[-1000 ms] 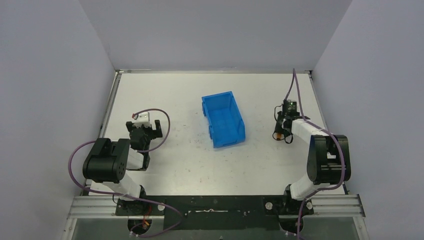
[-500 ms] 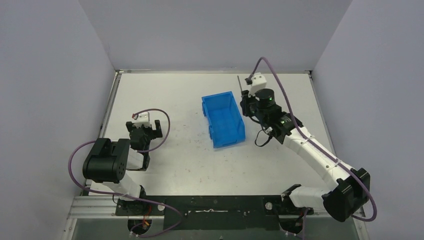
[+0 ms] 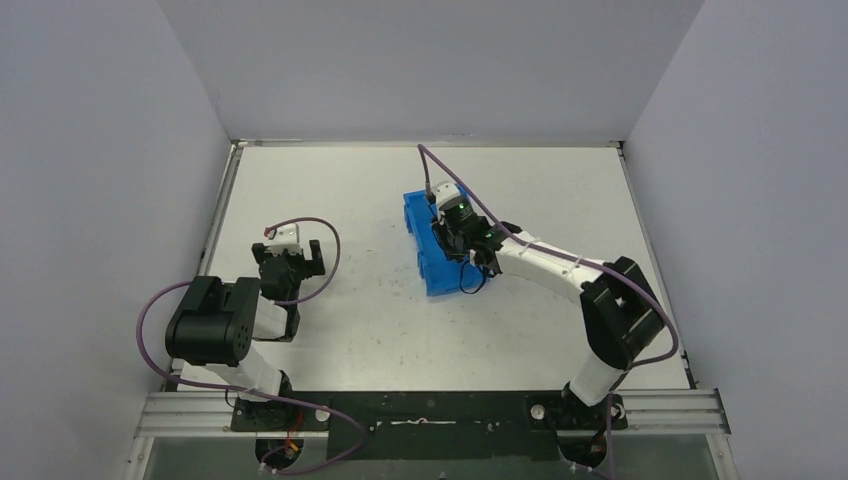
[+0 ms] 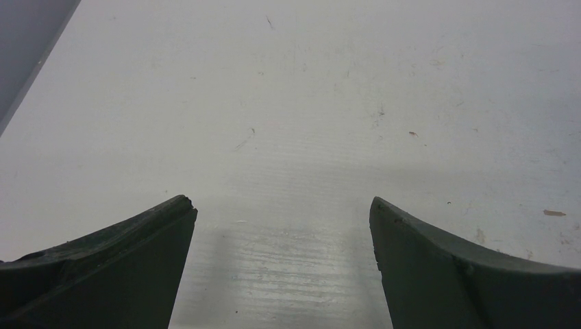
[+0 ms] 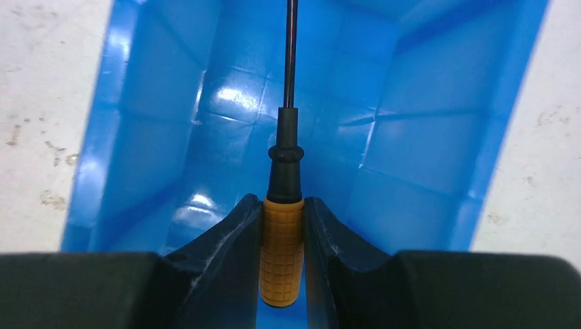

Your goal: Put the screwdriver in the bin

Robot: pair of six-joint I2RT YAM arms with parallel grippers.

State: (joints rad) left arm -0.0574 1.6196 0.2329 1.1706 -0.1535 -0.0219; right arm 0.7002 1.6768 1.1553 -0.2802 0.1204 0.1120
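The blue bin point(image 3: 428, 270) stands in the middle of the table. My right gripper point(image 3: 447, 232) hangs over the bin's inside, shut on the screwdriver. In the right wrist view the orange handle point(image 5: 281, 251) is pinched between my right gripper's point(image 5: 282, 205) two fingers, and the thin black shaft point(image 5: 291, 55) points away over the bin's floor point(image 5: 226, 110). In the top view the screwdriver is hidden by the gripper. My left gripper point(image 3: 300, 254) is open and empty at the left, low over the bare table, also in the left wrist view point(image 4: 282, 205).
Grey walls enclose the white table point(image 3: 330, 190) on three sides. The right arm's link point(image 3: 545, 262) stretches from the bin toward the near right. The left arm's base point(image 3: 215, 330) sits at the near left with a purple cable looped over it.
My right arm has swung from the right side of the table toward the left, carrying the screwdriver, and now hangs over the bin. The left arm has not moved.
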